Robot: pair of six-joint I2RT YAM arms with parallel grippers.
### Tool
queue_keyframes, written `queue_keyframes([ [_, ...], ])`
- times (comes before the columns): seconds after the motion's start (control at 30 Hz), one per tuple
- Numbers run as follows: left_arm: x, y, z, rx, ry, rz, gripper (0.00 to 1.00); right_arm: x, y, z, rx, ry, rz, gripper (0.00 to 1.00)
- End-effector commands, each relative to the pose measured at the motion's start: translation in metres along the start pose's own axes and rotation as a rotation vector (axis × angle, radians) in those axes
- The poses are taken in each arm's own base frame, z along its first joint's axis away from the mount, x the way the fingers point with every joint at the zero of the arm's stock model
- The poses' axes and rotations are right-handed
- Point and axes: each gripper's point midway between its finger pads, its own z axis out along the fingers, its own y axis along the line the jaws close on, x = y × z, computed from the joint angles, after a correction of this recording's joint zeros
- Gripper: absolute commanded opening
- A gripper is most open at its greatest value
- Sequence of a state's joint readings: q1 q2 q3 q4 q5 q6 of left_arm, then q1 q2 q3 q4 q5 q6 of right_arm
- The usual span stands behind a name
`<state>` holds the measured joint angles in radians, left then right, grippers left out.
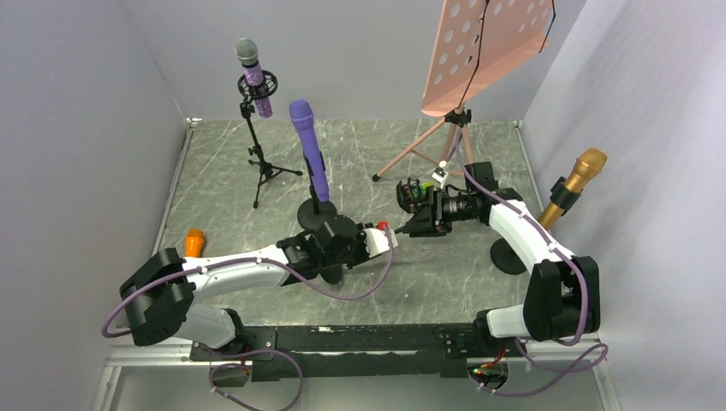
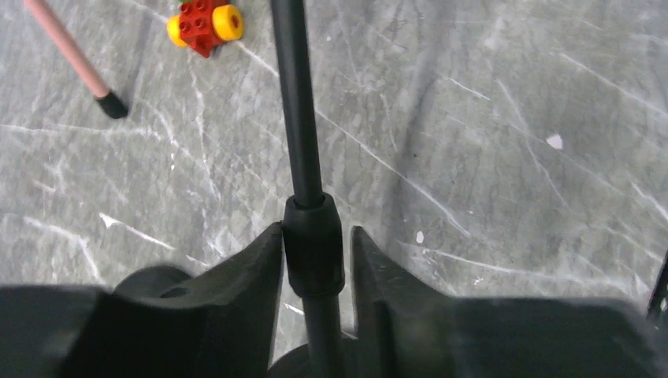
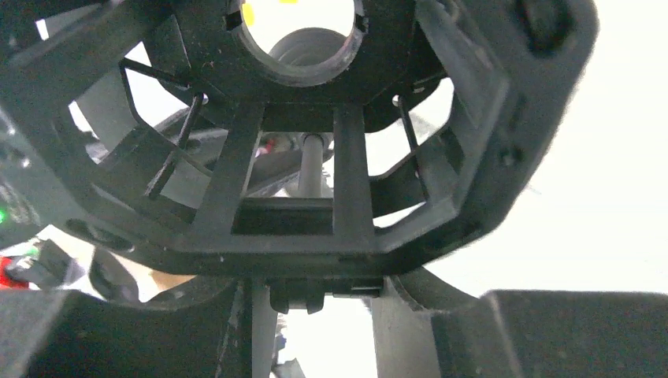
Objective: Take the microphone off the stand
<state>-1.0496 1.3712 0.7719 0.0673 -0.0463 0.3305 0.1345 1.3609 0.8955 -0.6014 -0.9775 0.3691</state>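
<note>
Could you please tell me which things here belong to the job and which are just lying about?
Job: bare black stand, black mount, left gripper.
Not the job: music stand, gold microphone, tripod microphone, orange object, toy brick.

In the left wrist view the stand (image 2: 303,118) pole runs off the top and bottom edges. The left tool (image 2: 315,264) shows only its finger ends around the pole's collar, and whether both press it cannot be told. The shock mount (image 3: 350,181) overfills the right wrist view, its sides cut off. The right tool (image 3: 315,315) gripping it appears as dark, blurred slabs along the bottom edge. From above, the pink music stand (image 1: 484,47) is cropped at the top, an orange microphone (image 1: 194,242) sits half hidden behind the left arm, and the right arm covers part of the round base (image 1: 509,257) below the gold microphone (image 1: 575,181).
</note>
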Motion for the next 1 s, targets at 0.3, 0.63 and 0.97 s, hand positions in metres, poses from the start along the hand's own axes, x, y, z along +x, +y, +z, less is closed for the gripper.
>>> queue_keyframes([
  [0.3,-0.028,-0.020,-0.044,0.476,-0.246,-0.182,0.70,0.002,0.025,-0.031,0.027,-0.077,-0.980,0.00],
  [0.63,-0.043,-0.027,-0.037,0.572,-0.341,-0.227,0.64,0.012,0.051,-0.019,0.044,-0.101,-1.246,0.00],
  [0.97,-0.049,-0.020,-0.017,0.512,-0.263,-0.003,0.00,-0.009,0.060,-0.017,0.160,-0.123,-0.761,0.00],
])
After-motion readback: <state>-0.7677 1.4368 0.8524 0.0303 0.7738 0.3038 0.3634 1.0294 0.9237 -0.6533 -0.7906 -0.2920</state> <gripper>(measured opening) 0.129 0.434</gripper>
